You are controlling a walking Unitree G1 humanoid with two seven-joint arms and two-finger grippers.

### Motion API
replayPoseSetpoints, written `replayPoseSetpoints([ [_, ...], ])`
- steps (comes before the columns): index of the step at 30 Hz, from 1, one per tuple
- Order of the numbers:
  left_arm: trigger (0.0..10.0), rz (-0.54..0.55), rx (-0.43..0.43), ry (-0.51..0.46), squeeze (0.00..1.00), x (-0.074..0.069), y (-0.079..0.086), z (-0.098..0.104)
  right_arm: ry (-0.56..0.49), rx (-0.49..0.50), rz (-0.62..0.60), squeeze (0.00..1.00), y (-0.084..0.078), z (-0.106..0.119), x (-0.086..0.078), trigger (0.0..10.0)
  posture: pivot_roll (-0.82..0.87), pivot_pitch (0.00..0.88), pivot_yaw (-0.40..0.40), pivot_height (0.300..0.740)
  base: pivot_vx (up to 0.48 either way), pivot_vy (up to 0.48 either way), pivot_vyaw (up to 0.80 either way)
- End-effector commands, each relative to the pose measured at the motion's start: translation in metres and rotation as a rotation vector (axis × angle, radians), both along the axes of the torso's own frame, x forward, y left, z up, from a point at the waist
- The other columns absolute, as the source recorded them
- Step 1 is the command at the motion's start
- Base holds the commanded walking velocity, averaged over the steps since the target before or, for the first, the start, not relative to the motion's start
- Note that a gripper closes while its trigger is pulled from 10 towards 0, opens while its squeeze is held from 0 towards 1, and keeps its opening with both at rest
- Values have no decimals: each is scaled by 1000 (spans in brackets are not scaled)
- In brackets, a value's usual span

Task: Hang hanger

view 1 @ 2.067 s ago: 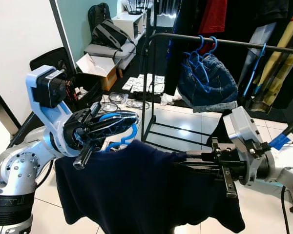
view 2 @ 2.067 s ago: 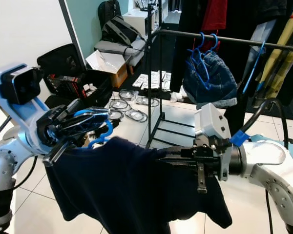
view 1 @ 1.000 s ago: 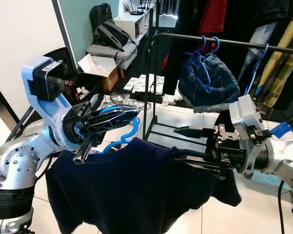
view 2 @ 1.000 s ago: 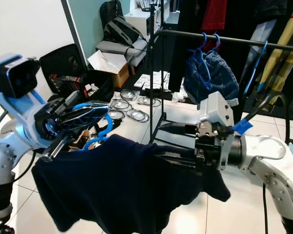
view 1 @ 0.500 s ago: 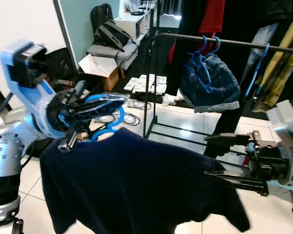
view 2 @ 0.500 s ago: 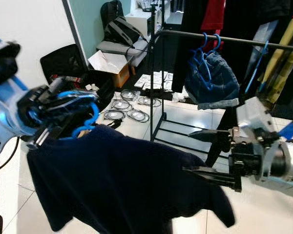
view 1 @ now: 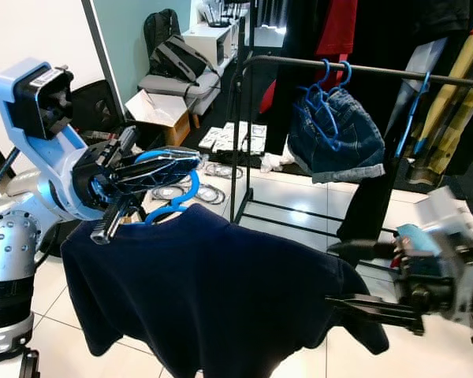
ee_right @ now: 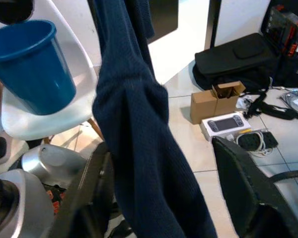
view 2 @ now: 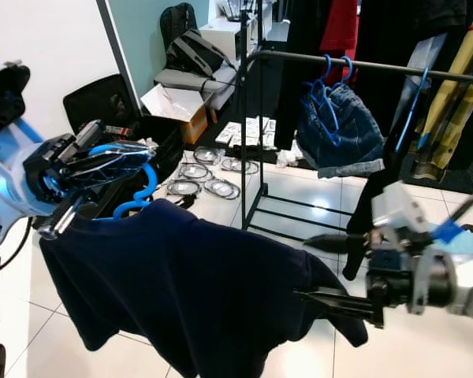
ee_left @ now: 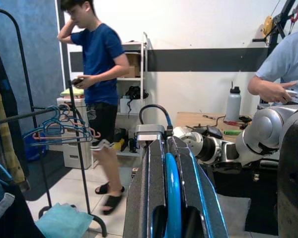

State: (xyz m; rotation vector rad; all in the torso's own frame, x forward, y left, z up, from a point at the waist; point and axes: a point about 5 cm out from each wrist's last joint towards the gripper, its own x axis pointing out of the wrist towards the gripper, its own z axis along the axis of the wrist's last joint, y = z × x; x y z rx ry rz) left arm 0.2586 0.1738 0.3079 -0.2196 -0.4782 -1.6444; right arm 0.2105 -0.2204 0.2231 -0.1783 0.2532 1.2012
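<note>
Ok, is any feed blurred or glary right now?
Left eye view: right claw and its wrist smear with motion blur, left claw sharp; floor tiles show glare. Right wrist view: navy shirt crisp, claw fingers soft up close.

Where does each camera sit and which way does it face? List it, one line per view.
Left eye view: head camera, looking down and forward at the dark shirt, blue hanger and clothes rail; both arms show.
Right eye view: same head, same scene; right tool open beside the shirt.
Left wrist view: looks along the left tool, shut on the hanger, toward a person.
Right wrist view: looks between open fingers at the shirt's hanging cloth and a blue bucket.
Shared by all but the left wrist view: the shirt.
</note>
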Motion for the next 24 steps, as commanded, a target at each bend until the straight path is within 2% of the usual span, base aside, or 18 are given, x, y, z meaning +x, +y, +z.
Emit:
replayPoseSetpoints([
  [1,0,27,9,-66,0,-3,8,12,5,-17,4,0,3,-6,0,0,-86,0,34,740,0,0,0],
  [13,0,45,12,-73,0,-2,12,14,14,-32,4,0,4,-10,-1,0,-86,0,32,740,0,0,0],
  [15,0,124,132,-46,0,7,16,-3,-47,-62,-72,0,-7,-2,7,0,-91,0,33,740,0,0,0],
  [16,0,124,132,-46,0,7,16,-3,-47,-62,-72,0,-7,-2,7,0,-91,0,33,740,0,0,0],
  [17,0,168,211,-30,0,12,16,-14,-86,-72,-119,0,-12,2,12,0,-91,0,34,740,0,0,0],
  [18,0,168,211,-30,0,12,16,-14,-86,-72,-119,0,-12,2,12,0,-91,0,34,740,0,0,0],
  [20,0,229,319,-10,0,19,18,-33,-148,-74,-199,0,-20,8,22,0,-89,0,35,740,0,0,0],
  [24,0,280,366,12,0,24,22,-45,-195,-70,-259,0,-24,13,29,0,-88,0,35,740,0,0,0],
])
